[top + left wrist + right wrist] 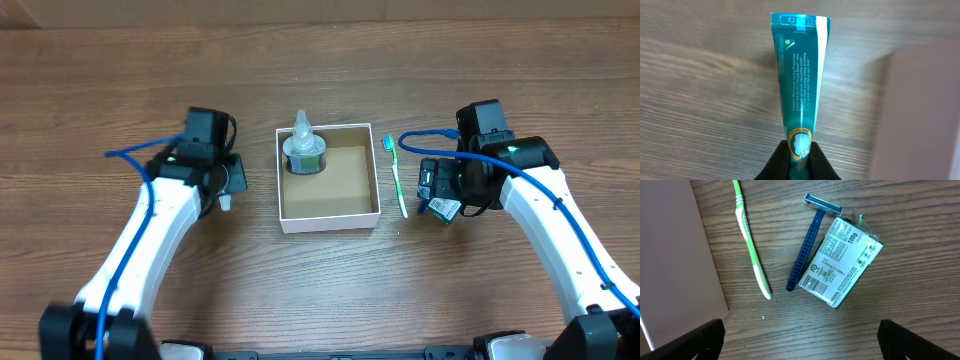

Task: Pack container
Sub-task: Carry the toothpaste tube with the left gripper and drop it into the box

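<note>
The container (330, 221) is a shallow square cardboard box with white walls and a brown inside, at the table's middle. A small clear bottle with green liquid (304, 152) stands in its back left corner. My left gripper (800, 160) is shut on a teal toothpaste tube (801, 75), held just left of the box wall (920, 110). In the overhead view it (226, 185) sits left of the box. My right gripper (800, 342) is open and empty above the table, right of the box (680, 255).
A green toothbrush (751, 245) lies beside the box's right wall. A blue razor (807, 245) and a wrapped white soap pack (842, 262) lie right of it, touching each other, below my right gripper (440, 190).
</note>
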